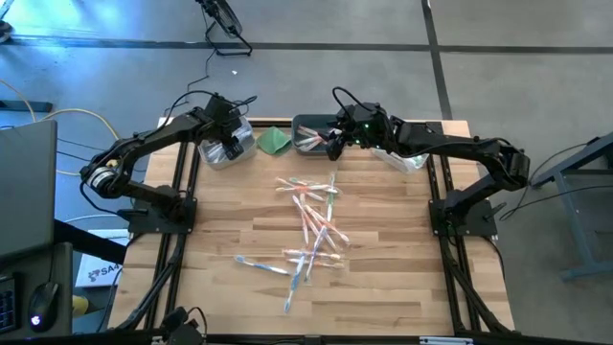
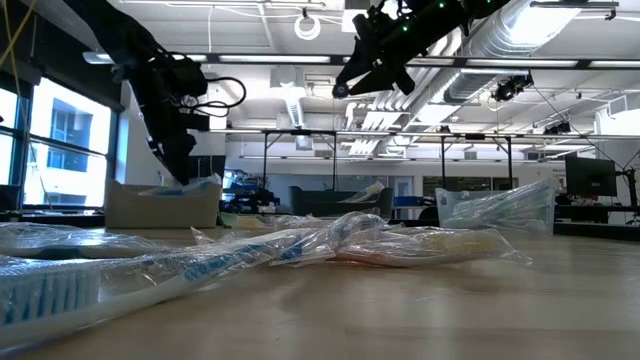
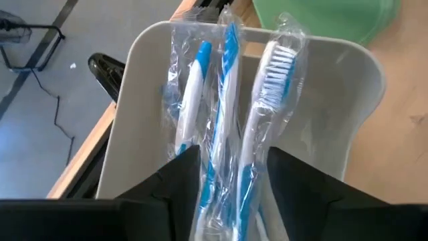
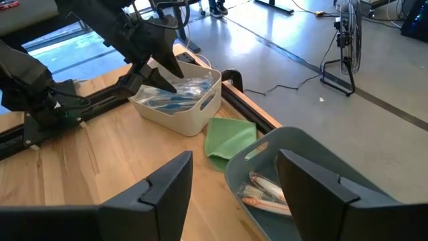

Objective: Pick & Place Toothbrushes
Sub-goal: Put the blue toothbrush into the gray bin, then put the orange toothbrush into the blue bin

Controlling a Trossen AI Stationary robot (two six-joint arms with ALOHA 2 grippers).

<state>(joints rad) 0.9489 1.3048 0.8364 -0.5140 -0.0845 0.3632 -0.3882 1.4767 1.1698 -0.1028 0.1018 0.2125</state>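
Observation:
Several wrapped toothbrushes [image 1: 311, 225] lie loose in a heap mid-table, the same heap [image 2: 330, 245] filling the low view. My left gripper [image 3: 234, 161] is open, pointing down into the white bin [image 3: 134, 80] at the far left; blue-and-white wrapped brushes [image 3: 221, 100] lie in the bin, running between its fingers. My right gripper [image 4: 234, 167] is open and hovers above the grey bin [image 4: 301, 144], which holds pink-orange brushes [image 4: 264, 191]. In the high view the left gripper [image 1: 228, 146] and right gripper [image 1: 330, 144] flank a folded green cloth [image 1: 275, 141]. My left gripper's fingers [image 3: 184, 177] stand on either side of the wrapped blue brushes inside the white bin, coming from above. The gap between them is wide, and I cannot tell whether they touch the wrappers.
The green cloth [image 4: 227, 140] lies on the table between the two bins. A clear plastic bin [image 1: 402, 158] sits at the far right of the table. Bare wood lies around the heap toward the near edge. Dark frame rails run along both table sides.

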